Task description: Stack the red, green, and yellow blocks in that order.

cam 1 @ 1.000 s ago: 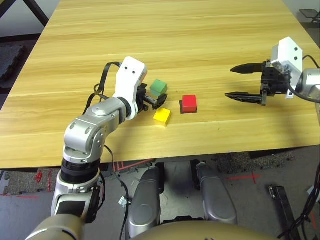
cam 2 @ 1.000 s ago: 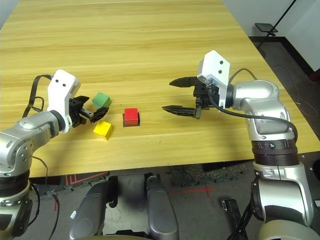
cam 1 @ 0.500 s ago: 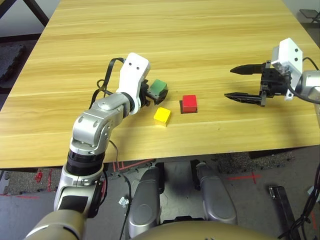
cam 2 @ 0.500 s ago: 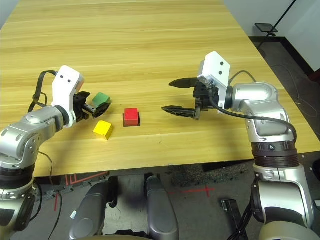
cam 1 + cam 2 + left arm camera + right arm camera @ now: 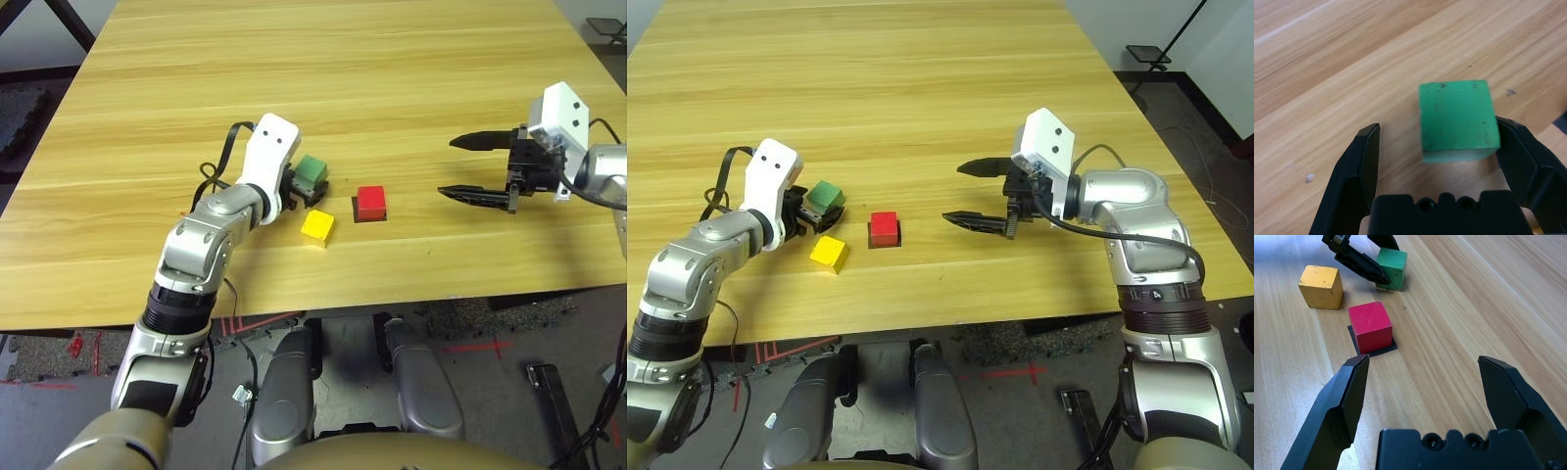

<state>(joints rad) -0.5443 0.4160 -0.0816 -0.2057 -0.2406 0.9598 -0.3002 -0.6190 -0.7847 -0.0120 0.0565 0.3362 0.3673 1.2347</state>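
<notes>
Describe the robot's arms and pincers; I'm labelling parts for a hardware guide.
Both arms are silver metal with dark bands at the joints. Each ends in a white boxy wrist housing carrying a pincer of two black, tapering fingers: the left pincer and the right pincer. Black cables loop beside each wrist housing.

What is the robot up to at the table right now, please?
The left gripper is open around the green block, which sits on the table, not yet lifted. The red block rests on a black patch with the yellow block beside it. The right gripper hangs open, away from the blocks.
</notes>
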